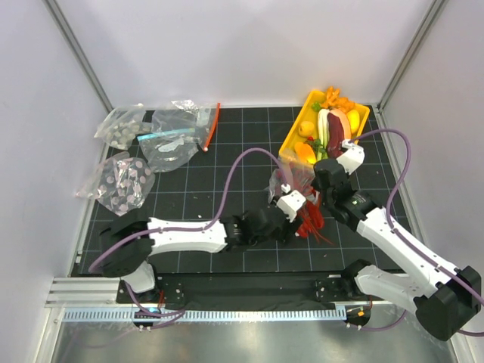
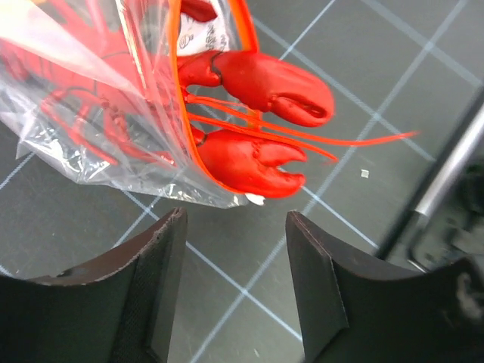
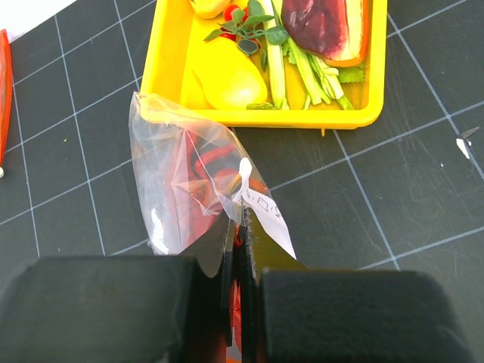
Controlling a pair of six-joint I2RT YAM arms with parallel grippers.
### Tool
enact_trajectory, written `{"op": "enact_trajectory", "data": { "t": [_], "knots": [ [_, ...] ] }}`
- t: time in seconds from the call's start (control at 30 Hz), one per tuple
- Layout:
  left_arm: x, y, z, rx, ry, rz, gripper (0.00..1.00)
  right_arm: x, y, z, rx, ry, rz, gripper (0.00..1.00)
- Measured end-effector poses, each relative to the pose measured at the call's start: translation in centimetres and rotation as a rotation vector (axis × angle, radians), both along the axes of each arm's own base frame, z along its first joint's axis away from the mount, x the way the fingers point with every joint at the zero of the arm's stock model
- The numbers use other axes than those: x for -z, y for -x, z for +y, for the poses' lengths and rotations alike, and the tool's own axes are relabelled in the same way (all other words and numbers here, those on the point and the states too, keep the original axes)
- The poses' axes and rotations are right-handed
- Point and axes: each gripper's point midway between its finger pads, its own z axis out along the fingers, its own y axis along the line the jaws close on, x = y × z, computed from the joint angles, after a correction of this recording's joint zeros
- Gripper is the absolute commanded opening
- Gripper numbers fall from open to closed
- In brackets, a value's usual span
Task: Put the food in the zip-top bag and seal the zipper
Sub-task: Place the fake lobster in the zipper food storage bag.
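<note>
On the left, our left pincer (image 2: 234, 221) is spread wide with nothing in it. It hangs low over the black counter (image 2: 378, 76), just in front of the lobster (image 2: 261, 87). The lobster's body is inside the zip-top bag (image 2: 83, 128). Both big claws and the thin feelers poke out past the zipper (image 2: 177, 38).

We think the job now is to get the claws all the way in. To do it well, we should nudge the claws gently, straight toward the mouth of the bag. We should not squash the plastic or bend the feelers.

To the right, our right pincer (image 3: 240, 227) is pressed together, pinching the bag's edge. It should hold firm so the mouth does not flop shut. Farther back, the yellow tray (image 3: 162, 68) has more toy food in it.
</note>
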Motion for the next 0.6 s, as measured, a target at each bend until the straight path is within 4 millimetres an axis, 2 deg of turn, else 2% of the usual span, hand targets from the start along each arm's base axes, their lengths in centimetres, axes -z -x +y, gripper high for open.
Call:
{"op": "enact_trajectory", "data": {
  "t": [0.1, 0.2, 0.5, 0.6],
  "knots": [
    [1.9, -0.6, -0.8, -0.025, -0.047, -0.009, 0.54, -0.1, 0.2, -0.1, 0.002, -0.009, -0.007, 0.01],
    [2.7, -1.5, -1.2, -0.059, -0.077, -0.033, 0.5, -0.5, 0.4, -0.2, 0.004, -0.026, -0.025, 0.01],
    [1.0, -4.3, -2.6, -0.162, -0.057, -0.094, 0.43, -0.6, 0.6, -0.1, 0.001, -0.052, -0.036, 0.01],
    [1.4, -5.3, -2.8, -0.186, -0.068, -0.091, 0.41, -0.6, 0.6, 0.1, -0.002, -0.059, -0.037, 0.01]
  ]
}}
